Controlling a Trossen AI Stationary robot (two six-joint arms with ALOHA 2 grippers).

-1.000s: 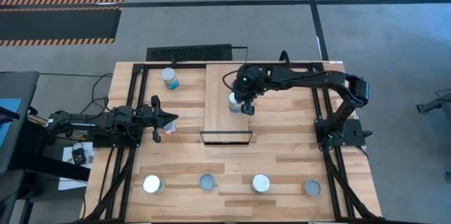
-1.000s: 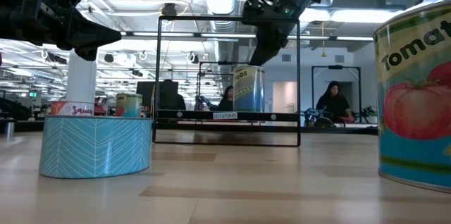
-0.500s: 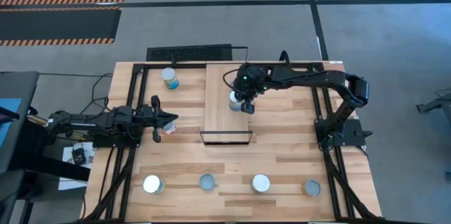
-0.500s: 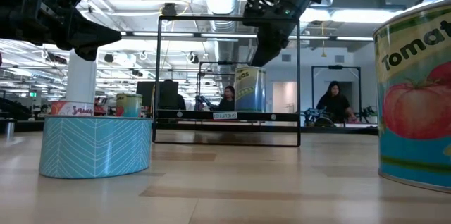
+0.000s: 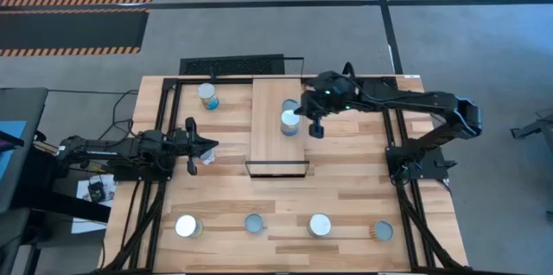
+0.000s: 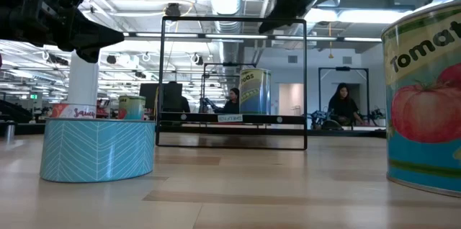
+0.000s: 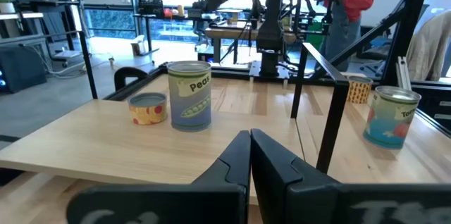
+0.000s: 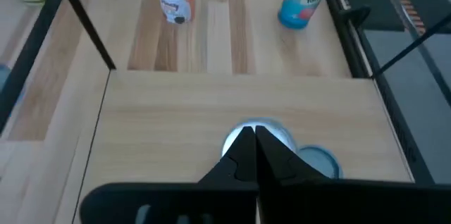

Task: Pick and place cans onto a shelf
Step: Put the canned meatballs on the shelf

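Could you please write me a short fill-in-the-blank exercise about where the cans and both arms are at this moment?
1. The shelf now carries ____ cans.
2. Along the table's near edge stand ____ cans in a row.
3. The right gripper is above the shelf's ____ edge, beside the pea can.
4. The left gripper waits with its fingers ____.

Missing words: two; four; right; shut

Two cans (image 5: 290, 120) on shelf (image 5: 268, 141) at worktop (image 5: 346, 188) centre. Two cans (image 5: 207, 95) left of shelf. Four cans (image 5: 253, 223) in row along near worktop edge.
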